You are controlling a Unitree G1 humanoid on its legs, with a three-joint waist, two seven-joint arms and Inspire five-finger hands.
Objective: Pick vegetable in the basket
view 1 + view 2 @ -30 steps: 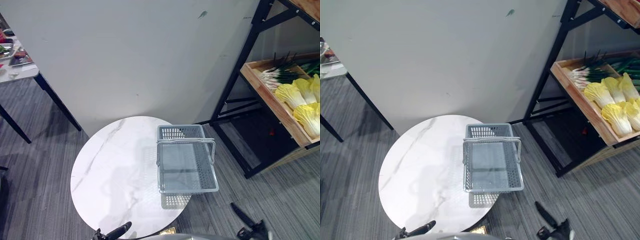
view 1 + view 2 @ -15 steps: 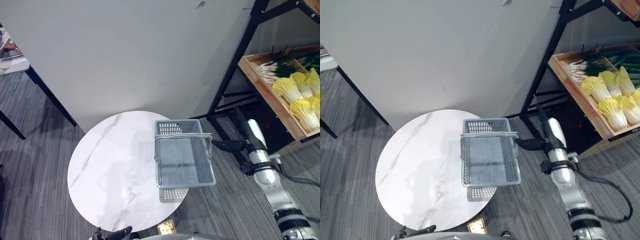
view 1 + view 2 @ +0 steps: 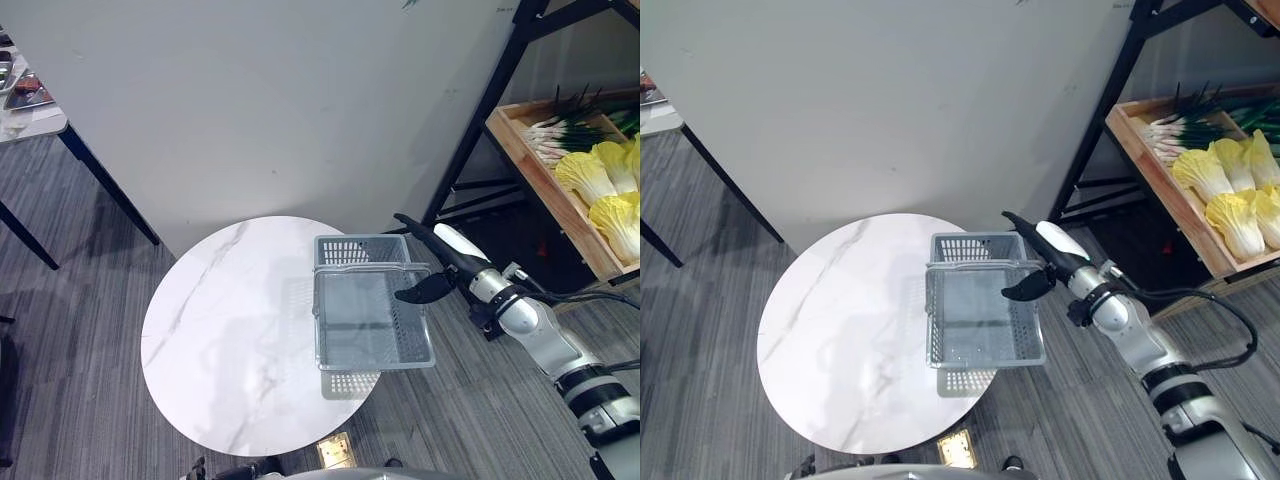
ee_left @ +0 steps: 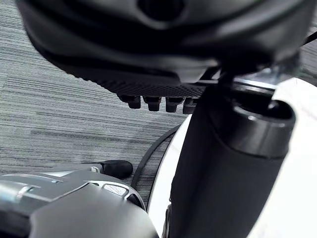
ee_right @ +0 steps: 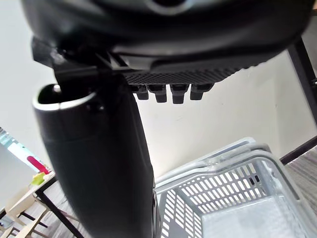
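Grey basket (image 3: 321, 330) empty at shelf-side edge of marble surface (image 3: 230, 320), likely shortening carry; cabbages (image 3: 585, 178) on shelf (image 3: 538, 178), close together. Right hand (image 3: 443, 260) open above basket rim; left hand (image 4: 148, 59) relaxed, idle

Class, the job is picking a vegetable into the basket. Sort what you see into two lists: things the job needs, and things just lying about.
Needed: grey basket on the round table; cabbages and spring onions in the wooden crate; right hand, open, by the basket.

Lying about: side table with trays, far left; grey wall panel behind.
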